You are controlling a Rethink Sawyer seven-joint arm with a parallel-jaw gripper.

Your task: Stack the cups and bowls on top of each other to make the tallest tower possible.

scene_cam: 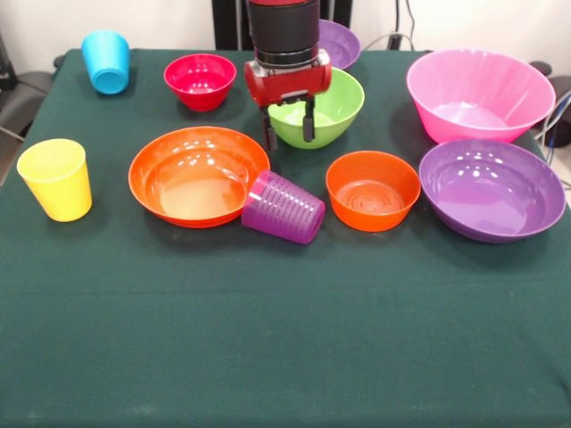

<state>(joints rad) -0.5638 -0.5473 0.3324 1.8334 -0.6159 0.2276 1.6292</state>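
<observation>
You have three tapered plastic cups: blue [106, 61], yellow [56, 178], and purple [284, 207] tipped against the wide orange plastic bowl [198, 176]. Seven bowls sit unstacked. The gripper [288, 127] hangs spread and empty by the green bowl [323, 109], hiding most of the rear purple bowl [339, 42].

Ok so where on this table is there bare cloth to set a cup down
The whole near strip in front of the wide orange bowl, tipped purple cup and small orange bowl is bare. A smaller patch lies between the yellow cup and blue cup. The middle, under the gripper, is crowded.
</observation>
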